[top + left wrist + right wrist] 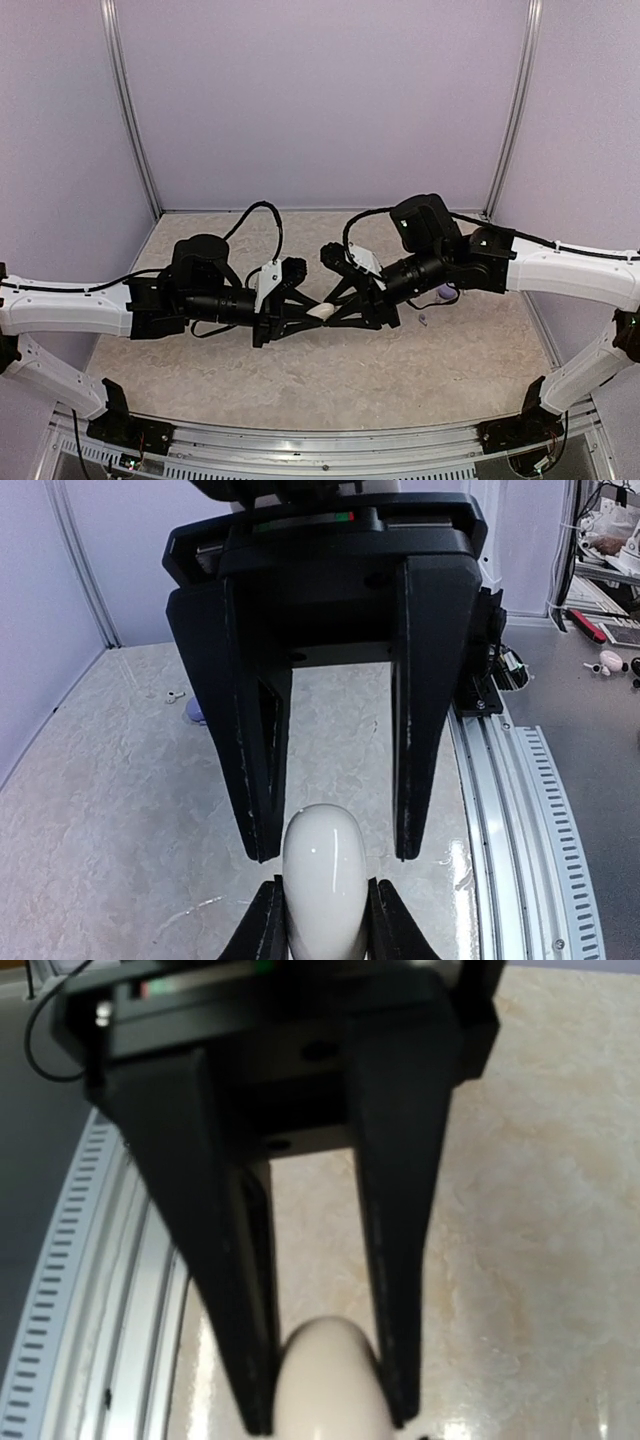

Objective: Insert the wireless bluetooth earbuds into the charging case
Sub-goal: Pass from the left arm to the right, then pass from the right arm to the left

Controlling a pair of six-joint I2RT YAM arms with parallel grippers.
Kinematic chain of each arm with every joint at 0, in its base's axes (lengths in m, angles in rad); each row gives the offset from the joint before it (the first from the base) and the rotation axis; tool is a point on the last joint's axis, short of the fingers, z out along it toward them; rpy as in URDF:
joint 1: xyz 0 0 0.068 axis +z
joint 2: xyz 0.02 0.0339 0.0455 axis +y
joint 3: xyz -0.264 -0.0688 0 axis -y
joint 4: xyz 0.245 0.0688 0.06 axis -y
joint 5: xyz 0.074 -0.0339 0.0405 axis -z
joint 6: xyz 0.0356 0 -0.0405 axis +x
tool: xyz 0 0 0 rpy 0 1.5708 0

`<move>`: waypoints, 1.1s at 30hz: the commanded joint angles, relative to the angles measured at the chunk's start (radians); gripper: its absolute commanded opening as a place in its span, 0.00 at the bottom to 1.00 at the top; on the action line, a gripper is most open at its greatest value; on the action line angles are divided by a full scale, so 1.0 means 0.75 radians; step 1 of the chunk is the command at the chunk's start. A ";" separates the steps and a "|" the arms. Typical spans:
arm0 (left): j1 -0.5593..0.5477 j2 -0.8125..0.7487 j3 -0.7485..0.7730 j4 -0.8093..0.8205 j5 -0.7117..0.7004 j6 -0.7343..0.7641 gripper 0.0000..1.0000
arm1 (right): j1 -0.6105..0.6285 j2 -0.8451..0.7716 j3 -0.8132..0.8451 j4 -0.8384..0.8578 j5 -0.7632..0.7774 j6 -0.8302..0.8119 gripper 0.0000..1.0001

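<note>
Top external view: the case (320,312) is held above the worktop (300,380) at centre, clamped by the left fingers (262,925). The right fingers (255,770) are partly open, flanking its tip. One earbud (424,320) is seen lying on the worktop, under the right arm.

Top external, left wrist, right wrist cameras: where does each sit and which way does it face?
Top external: above and behind the bases, looking down on the table; left arm and right arm show.
Left wrist: faces the right gripper; its own fingers pinch the white case.
Right wrist: faces the left gripper across that case; own fingers hardly show.
Shared: both wrist views show the case.
</note>
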 commanded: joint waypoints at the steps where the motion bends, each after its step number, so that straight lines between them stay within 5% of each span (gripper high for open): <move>1: -0.015 -0.001 0.037 -0.007 -0.002 0.029 0.13 | 0.015 0.018 0.047 -0.043 0.020 -0.029 0.38; 9: -0.015 -0.008 0.029 0.015 -0.043 0.022 0.15 | 0.025 0.035 0.056 -0.066 0.036 -0.040 0.19; 14: -0.014 -0.067 -0.041 0.127 -0.147 -0.008 0.38 | 0.028 0.011 0.045 -0.031 0.045 -0.031 0.06; 23: -0.009 -0.302 -0.268 0.441 -0.302 -0.043 0.71 | -0.013 -0.094 0.001 0.223 0.038 0.044 0.01; 33: -0.004 -0.332 -0.328 0.696 -0.166 -0.149 0.70 | -0.061 -0.135 -0.099 0.773 -0.155 0.252 0.00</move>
